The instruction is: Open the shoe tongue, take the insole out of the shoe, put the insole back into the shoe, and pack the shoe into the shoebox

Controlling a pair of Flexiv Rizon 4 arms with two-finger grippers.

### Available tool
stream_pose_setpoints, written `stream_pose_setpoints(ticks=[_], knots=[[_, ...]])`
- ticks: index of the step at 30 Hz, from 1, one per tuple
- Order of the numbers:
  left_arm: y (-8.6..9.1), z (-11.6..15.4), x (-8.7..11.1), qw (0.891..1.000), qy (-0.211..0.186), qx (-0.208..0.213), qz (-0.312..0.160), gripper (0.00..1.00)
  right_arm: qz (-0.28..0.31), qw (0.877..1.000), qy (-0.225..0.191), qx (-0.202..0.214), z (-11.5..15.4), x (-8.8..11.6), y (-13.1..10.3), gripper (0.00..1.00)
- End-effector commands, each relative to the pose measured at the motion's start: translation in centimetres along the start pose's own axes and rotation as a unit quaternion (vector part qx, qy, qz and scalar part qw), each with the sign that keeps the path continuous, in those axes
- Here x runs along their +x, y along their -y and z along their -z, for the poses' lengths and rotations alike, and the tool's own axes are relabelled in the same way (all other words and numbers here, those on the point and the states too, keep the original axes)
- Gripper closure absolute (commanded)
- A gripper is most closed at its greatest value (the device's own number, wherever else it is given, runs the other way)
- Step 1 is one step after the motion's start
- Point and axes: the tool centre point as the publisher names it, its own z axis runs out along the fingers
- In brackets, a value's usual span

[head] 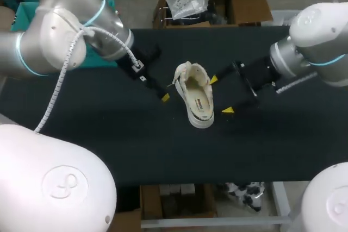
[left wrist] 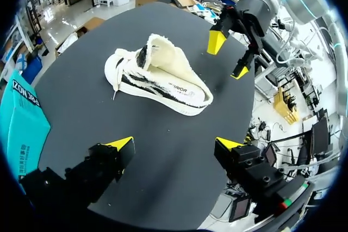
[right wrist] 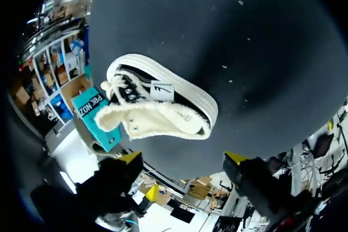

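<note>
Shoe [head: 194, 93]: lying between both grippers.
Left gripper [head: 154, 87]: beside shoe, fingers spread wide, empty.
Right gripper [head: 220, 95]: opposite side of shoe, fingers spread wide, empty.
Advice: pin shoe with one gripper before the other pulls.

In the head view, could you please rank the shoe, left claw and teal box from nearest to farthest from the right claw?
1. Shoe, just beside the right claw.
2. Left claw, across the shoe.
3. Teal box, far left edge.

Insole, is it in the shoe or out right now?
In: the insole lies inside the shoe, its printed surface visible through the opening.
</note>
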Motion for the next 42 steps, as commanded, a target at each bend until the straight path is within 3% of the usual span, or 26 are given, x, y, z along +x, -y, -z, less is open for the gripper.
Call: stream_pose_setpoints(ticks=[1, 10, 12, 13, 14, 16, 17, 22, 27, 30, 31, 33, 34, 38, 42], knots=[[1.0, -1.9, 0.6, 0.975, 0.19, -0.07, 0.087, 0.0, 0.036, 0.994, 0.105, -0.006, 3.2, -0.4, -0.5, 0.0], [1.0, -1.9, 0.6, 0.975, 0.19, -0.07, 0.087, 0.0, 0.036, 0.994, 0.105, -0.006, 3.2, -0.4, -0.5, 0.0], [2.1, -2.7, 0.1, 0.967, 0.178, -0.091, 0.158, 0.0, 0.036, 0.994, 0.105, -0.006, 3.2, -0.4, -0.5, 0.0], [2.4, -3.3, -0.1, 0.96, 0.19, -0.094, 0.184, 0.0, 0.055, 0.993, 0.106, -0.011, 3.5, -0.8, -0.5, 0.0], [2.9, -3.9, -0.4, 0.953, 0.17, -0.107, 0.227, 0.0, 0.068, 0.991, 0.116, -0.024, 4.1, -1.1, -0.6, 0.0], [3.4, -4.8, -0.7, 0.939, 0.17, -0.11, 0.278, 0.0, 0.111, 0.986, 0.121, -0.028, 5.0, -1.8, -0.6, 0.0], [3.6, -5.2, -0.8, 0.935, 0.151, -0.119, 0.298, 0.0, 0.128, 0.982, 0.134, -0.037, 5.5, -2.0, -0.5, 0.0], [3.8, -7.0, -0.9, 0.906, 0.153, -0.116, 0.376, 0.0, 0.212, 0.962, 0.166, -0.052, 7.2, -2.7, -0.7, 0.0], [4.5, -7.7, -1.2, 0.891, 0.145, -0.098, 0.418, 0.0, 0.298, 0.924, 0.235, -0.055, 8.4, -2.9, -0.8, 0.0], [4.8, -8.2, -1.2, 0.89, 0.136, -0.089, 0.426, 0.0, 0.335, 0.909, 0.243, -0.048, 9.2, -3.0, -1.1, 0.0], [5.0, -8.3, -1.2, 0.889, 0.13, -0.088, 0.429, 0.09, 0.349, 0.902, 0.249, -0.046, 9.3, -3.0, -1.2, 0.0], [5.2, -8.5, -1.1, 0.884, 0.139, -0.083, 0.439, 0.41, 0.383, 0.885, 0.259, -0.043, 9.5, -3.2, -1.3, 0.0], [5.4, -8.6, -1.1, 0.882, 0.14, -0.081, 0.443, 0.51, 0.401, 0.876, 0.264, -0.042, 9.5, -3.3, -1.3, 0.0], [5.7, -9.0, -0.9, 0.876, 0.158, -0.071, 0.451, 0.69, 0.41, 0.872, 0.265, -0.039, 9.4, -3.6, -1.3, 0.0], [6.2, -9.3, -1.1, 0.869, 0.169, -0.063, 0.46, 0.71, 0.41, 0.872, 0.265, -0.039, 9.4, -3.6, -1.3, 0.0]])
